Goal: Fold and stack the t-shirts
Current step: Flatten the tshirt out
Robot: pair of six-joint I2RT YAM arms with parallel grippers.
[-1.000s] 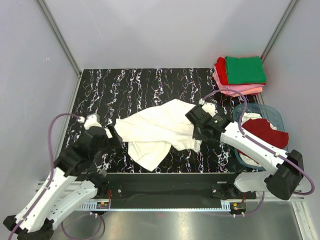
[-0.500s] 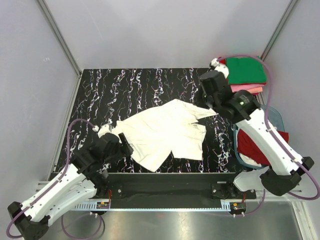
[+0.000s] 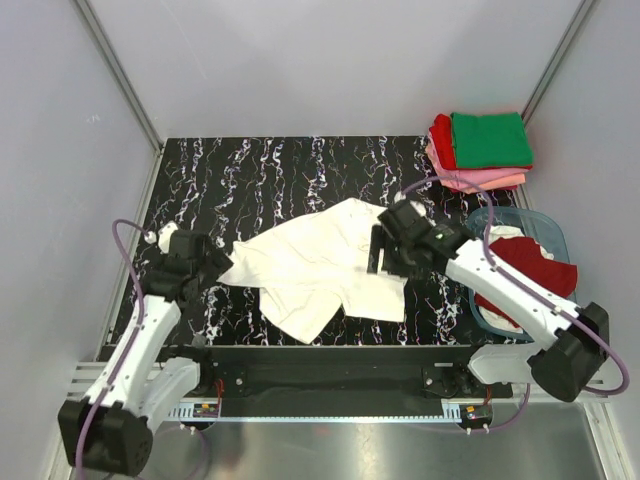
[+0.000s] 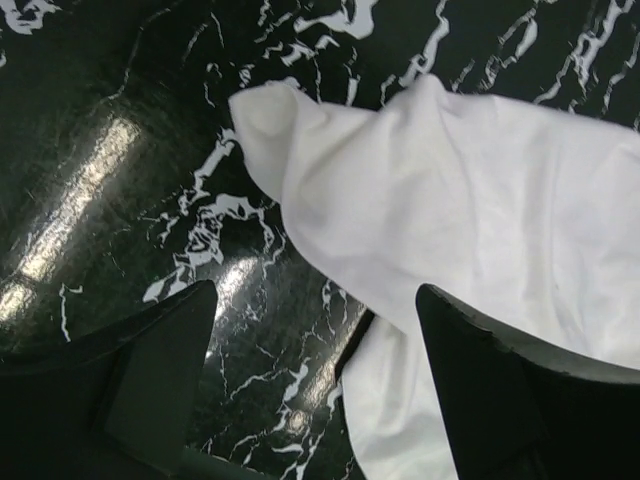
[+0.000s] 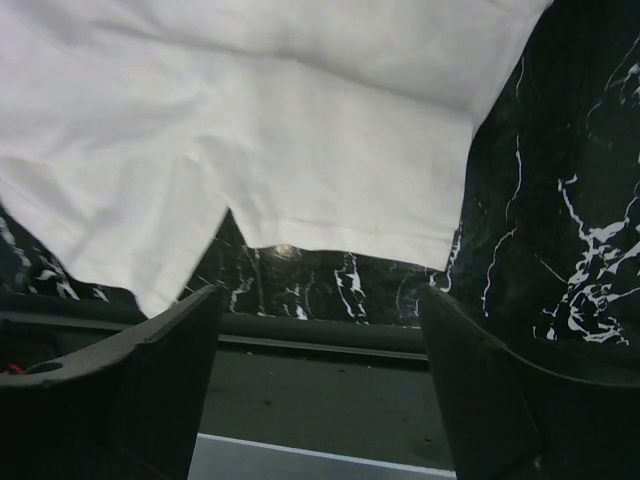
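The left gripper is held with its jaws wide apart and nothing between them, well above the table at the left edge of the white t-shirt. In the left wrist view the same gripper is seen over a rounded corner of the cloth, with bare table under its left finger. The right gripper is likewise spread open and grips nothing. It is poised over the right part of the shirt. From the right wrist, the right gripper is seen over a straight hem and a small notch in the fabric.

The white t-shirt is spread loosely in the middle of the black, white-veined table. Its long axis runs roughly left to right, with one corner pointed to the far side and another drooping toward the near edge. It is rumpled, with layers partly overlapped, and only plain white cloth is shown.

At the far right corner a folded stack is set: a green shirt on top, red and pink beneath. Nearer, at the right, a dark red shirt and a white one are held in a translucent blue-grey tub.
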